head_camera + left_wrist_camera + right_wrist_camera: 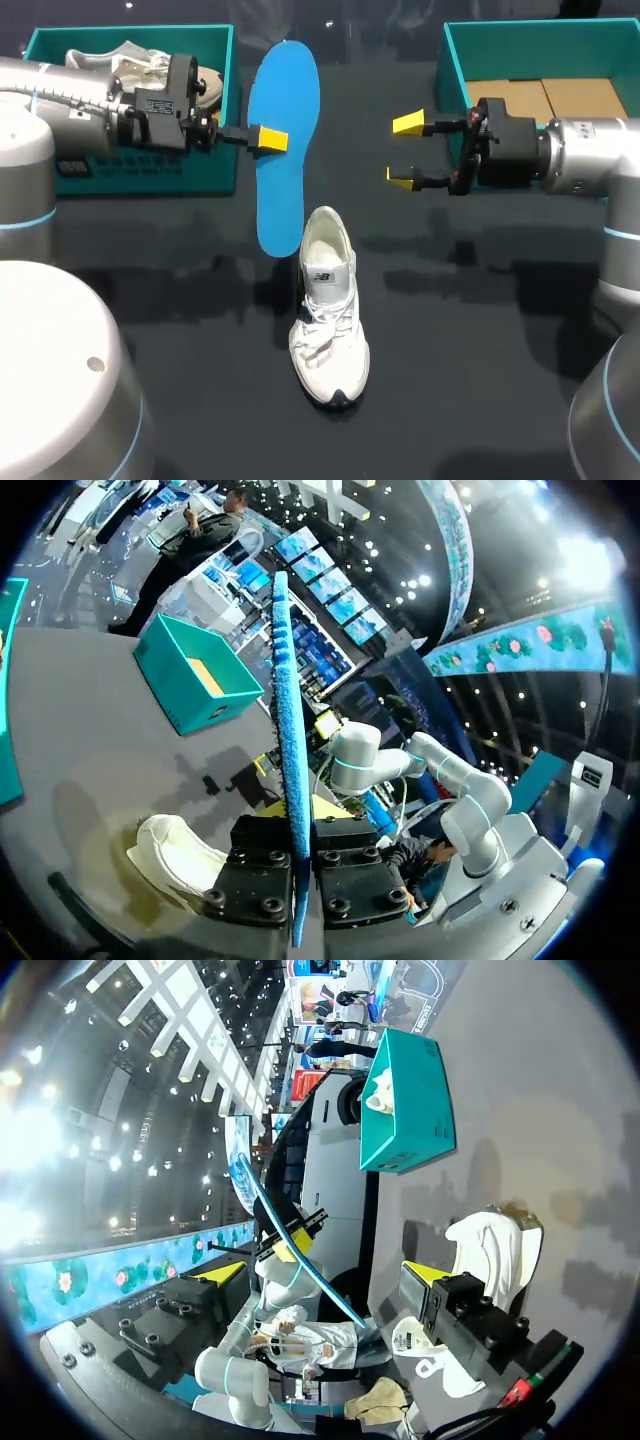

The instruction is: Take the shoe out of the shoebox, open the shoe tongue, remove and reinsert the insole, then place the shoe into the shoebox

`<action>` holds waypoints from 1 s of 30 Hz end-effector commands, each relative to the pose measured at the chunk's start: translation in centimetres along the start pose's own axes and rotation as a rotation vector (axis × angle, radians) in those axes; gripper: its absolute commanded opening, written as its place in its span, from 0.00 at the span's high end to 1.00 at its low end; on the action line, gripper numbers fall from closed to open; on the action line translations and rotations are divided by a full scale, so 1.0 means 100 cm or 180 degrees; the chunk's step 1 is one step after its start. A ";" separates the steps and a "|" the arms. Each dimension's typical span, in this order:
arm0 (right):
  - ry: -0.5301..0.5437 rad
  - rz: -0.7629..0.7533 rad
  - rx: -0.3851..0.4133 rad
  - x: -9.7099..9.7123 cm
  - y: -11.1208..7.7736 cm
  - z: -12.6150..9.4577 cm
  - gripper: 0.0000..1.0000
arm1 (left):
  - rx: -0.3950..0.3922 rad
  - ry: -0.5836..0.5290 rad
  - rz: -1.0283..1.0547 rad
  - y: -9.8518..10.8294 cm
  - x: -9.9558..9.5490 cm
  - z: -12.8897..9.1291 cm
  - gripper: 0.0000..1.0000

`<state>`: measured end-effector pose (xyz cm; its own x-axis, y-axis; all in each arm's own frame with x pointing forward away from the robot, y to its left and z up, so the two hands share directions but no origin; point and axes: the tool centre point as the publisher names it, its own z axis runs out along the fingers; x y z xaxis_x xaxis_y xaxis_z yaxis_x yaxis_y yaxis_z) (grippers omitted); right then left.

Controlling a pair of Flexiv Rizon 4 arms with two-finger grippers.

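Firmly clamped in the left gripper: the blue insole, held above the table, near end close by the heel opening of the white shoe standing there. Spread wide and empty nearby: the right gripper. Best to pin the shoe with that free gripper, then slide the insole in slowly, flat against the sole. Inside the left shoebox, a second white shoe; inside the right shoebox, brown cardboard.

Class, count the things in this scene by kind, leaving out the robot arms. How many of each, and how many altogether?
Teal boxes: 2, left box, right box
White shoes: 2, loose shoe, boxed shoe
Blue insoles: 1, insole
Total: 5
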<state>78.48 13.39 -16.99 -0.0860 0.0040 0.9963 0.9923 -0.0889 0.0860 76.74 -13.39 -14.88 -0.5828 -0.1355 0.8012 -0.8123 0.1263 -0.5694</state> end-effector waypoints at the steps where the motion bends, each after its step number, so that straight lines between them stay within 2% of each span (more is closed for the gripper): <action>1: -0.0006 0.0003 -0.0002 0.000 -0.001 0.000 0.00 | -0.0009 -0.0077 -0.0676 -0.001 -0.011 0.012 1.00; 10: -0.0006 0.0003 -0.0002 0.000 -0.001 0.000 0.00 | 0.0017 0.0028 -0.1411 0.006 -0.030 0.019 1.00; 24: -0.0006 0.0003 -0.0002 0.000 -0.001 0.000 0.00 | 0.0191 0.0074 -0.1651 0.009 -0.043 0.039 1.00; 30: -0.0006 0.0003 -0.0002 0.000 -0.001 0.000 0.00 | 0.0193 0.0160 -0.1839 0.008 -0.046 0.048 1.00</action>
<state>78.47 13.39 -16.98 -0.0860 0.0039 0.9963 0.9923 -0.0889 0.0860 78.22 -16.68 -19.43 -0.0471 -0.1231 0.9913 -0.9987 -0.0158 -0.0494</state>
